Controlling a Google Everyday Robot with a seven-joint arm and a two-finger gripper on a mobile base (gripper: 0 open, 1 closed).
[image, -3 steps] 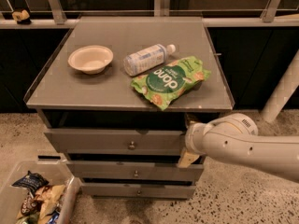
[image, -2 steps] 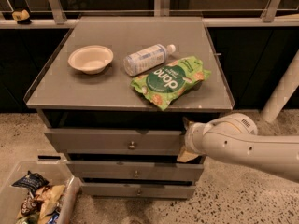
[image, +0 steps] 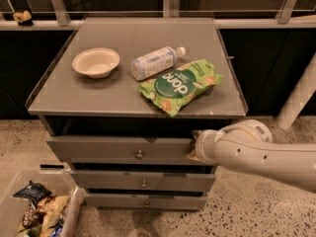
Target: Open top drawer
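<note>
The top drawer (image: 108,149) is the widest grey front under the cabinet top, with a small round metal knob (image: 139,155) at its centre. It stands out a little further than the two slimmer fronts below. My gripper (image: 193,149) comes in from the right on a white arm (image: 256,154) and sits at the drawer's right end, well to the right of the knob. Its fingertips are visible just left of the wrist.
On the cabinet top (image: 74,95) lie a beige bowl (image: 96,62), a plastic bottle on its side (image: 154,61) and a green snack bag (image: 180,85). A clear bin (image: 34,211) of snack packets stands on the floor at lower left. A white pole (image: 298,95) leans at right.
The gripper has closed partway at the drawer's right end. The drawer front looks the same.
</note>
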